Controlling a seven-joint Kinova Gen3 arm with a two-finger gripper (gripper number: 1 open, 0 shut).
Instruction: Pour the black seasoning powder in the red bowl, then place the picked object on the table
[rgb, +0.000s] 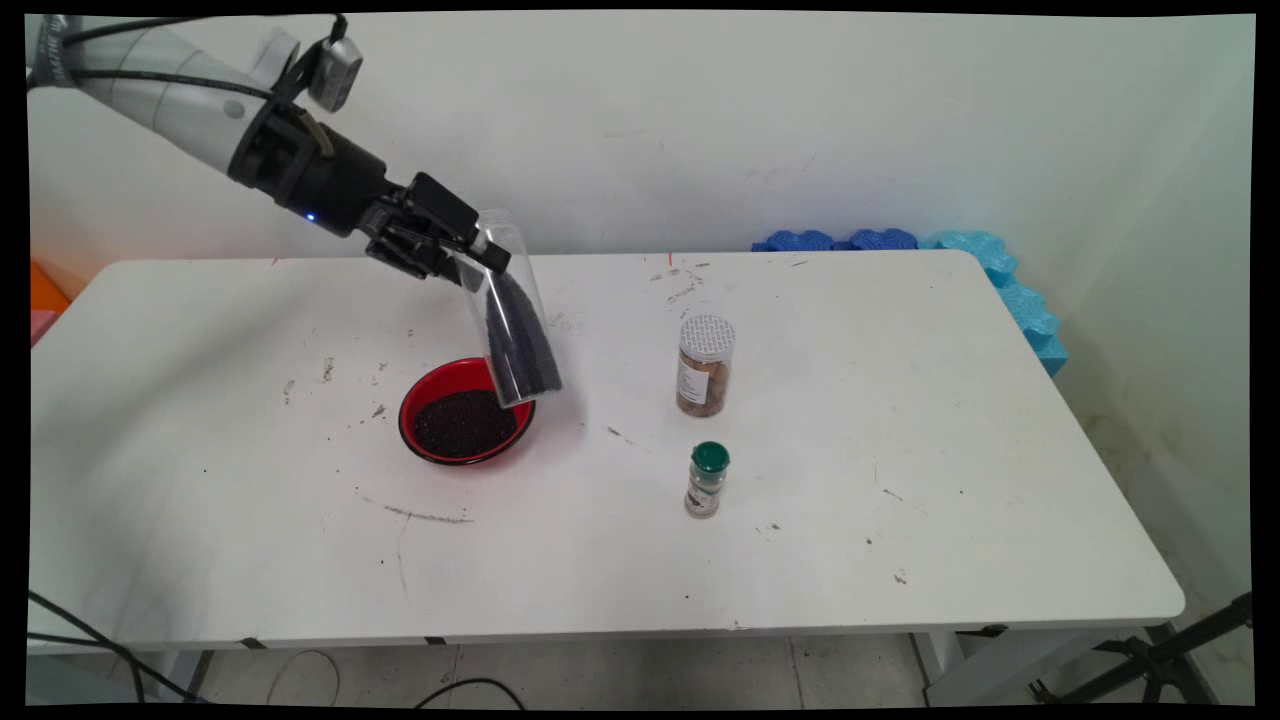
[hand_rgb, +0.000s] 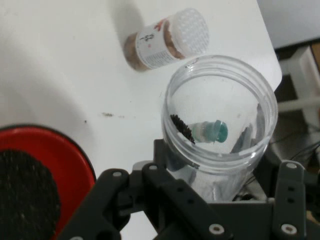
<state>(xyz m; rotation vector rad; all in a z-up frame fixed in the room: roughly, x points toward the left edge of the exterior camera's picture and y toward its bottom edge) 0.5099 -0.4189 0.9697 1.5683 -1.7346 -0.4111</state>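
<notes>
My gripper (rgb: 480, 250) is shut on a clear plastic jar (rgb: 515, 320), holding it by its upper end. The jar hangs steeply tilted, and its lower end sits just over the right rim of a red bowl (rgb: 405, 415). Dark seeds (rgb: 520, 345) lie along the jar's wall. More dark seeds (rgb: 465, 425) fill the bowl. In the hand view the jar (hand_rgb: 220, 100) shows its round rim between the gripper (hand_rgb: 220, 175) fingers, with a few seeds inside. The red bowl (hand_rgb: 75, 155) lies at the lower left of that view.
A brown spice jar with a white lid (rgb: 705, 365) (hand_rgb: 165, 40) stands right of the bowl. A small green-capped bottle (rgb: 707, 480) stands nearer the front, seen through the jar as a green-capped bottle (hand_rgb: 212, 132). Blue foam (rgb: 1000, 270) lines the back right corner.
</notes>
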